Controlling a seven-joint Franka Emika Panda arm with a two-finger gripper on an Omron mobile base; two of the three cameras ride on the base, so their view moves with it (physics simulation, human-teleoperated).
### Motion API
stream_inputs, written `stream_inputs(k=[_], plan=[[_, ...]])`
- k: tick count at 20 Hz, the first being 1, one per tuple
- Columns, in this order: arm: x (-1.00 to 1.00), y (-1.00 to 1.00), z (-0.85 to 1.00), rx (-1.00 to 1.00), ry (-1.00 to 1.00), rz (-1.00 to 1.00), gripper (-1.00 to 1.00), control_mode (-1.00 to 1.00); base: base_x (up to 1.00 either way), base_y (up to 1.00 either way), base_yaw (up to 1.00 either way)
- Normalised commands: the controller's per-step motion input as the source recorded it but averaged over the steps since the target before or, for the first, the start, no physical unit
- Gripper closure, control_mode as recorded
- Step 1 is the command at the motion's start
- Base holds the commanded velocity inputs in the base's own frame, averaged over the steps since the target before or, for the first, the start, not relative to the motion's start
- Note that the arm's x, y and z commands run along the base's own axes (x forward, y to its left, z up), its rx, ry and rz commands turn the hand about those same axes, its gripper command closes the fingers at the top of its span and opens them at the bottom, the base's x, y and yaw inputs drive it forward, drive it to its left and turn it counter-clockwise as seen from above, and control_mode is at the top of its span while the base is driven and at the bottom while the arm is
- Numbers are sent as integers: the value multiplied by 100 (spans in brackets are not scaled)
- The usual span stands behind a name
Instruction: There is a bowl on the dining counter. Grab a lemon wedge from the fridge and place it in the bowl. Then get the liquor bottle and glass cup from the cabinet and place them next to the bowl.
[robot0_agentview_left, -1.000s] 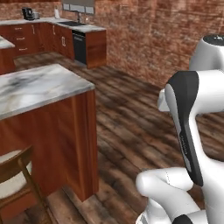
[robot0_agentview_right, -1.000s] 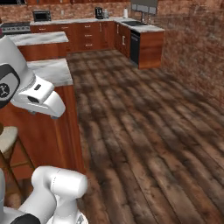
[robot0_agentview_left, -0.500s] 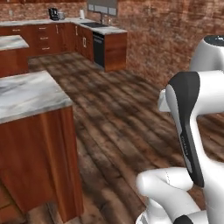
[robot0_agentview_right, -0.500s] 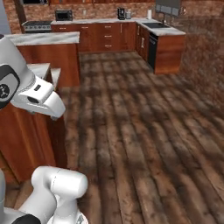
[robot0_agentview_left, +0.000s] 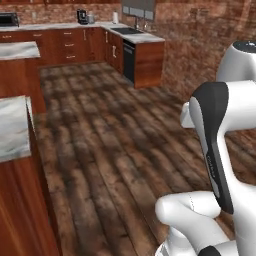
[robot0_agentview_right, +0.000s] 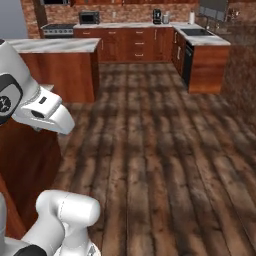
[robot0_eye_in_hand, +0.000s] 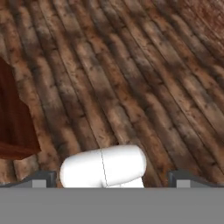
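no readable text

we find no words, labels, brands, numbers or signs that can be read on any surface here. a small round dark emblem (robot0_agentview_right: 5, 102) sits on the white robot arm's joint, but we cannot make out its marks.

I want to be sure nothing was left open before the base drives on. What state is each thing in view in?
gripper: open, holding nothing.
black dishwasher: door shut.
base cabinet drawers: all shut.
microwave: door shut.
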Motion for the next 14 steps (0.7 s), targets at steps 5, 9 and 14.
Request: stream_inputs(k=[5,9,14], plan=[[0,0,0,0,0,0,-100,100,100,-74,25],[0,0,0,0,0,0,-100,100,100,-58,23],[0,0,0,0,0,0,-100,100,100,-43,22]])
